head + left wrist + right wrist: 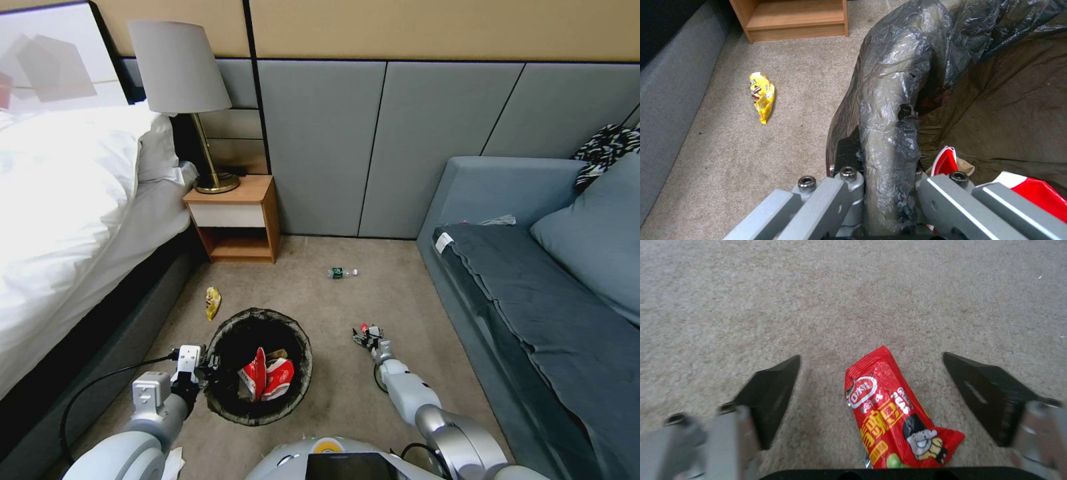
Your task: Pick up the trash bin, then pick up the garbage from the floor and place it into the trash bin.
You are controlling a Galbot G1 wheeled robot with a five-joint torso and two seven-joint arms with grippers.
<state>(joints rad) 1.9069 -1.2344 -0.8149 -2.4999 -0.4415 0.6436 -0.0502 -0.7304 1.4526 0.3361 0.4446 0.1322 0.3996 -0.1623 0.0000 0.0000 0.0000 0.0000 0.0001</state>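
Left tool (889,186) is clamped on the near-left rim of the trash bin (230,407), one finger (849,156) outside the wall and the other side inside, black liner bunched between them. In the head view that grip sits at about 9 o'clock on the bin.

Bin contents, counted: two red-and-white cartons (267,379) leaning together, one bit of brown paper (964,166) behind them. Nothing more that I can make out in there.

Right tool (871,396) is at 3 o'clock of the bin, low over the carpet (320,293), spread wide with nothing gripped. One red snack wrapper (893,413) lies flat on the carpet between the two black fingers (769,396), touching neither. In the head view the same tool (368,335) shows well apart from the bin.

Loose garbage on the floor, four pieces: that red wrapper; one yellow snack wrapper (213,302) at 11 o'clock of the bin, near its rim, also seen from the left wrist (761,96); one small green-labelled bottle (342,273) lying on its side farther out at about 1 o'clock; one white piece of paper or tissue beside the left arm.

Beyond: one nightstand (235,220) with one lamp (183,87) at 11 o'clock, bed (73,213) along 9, sofa (533,287) along 3.
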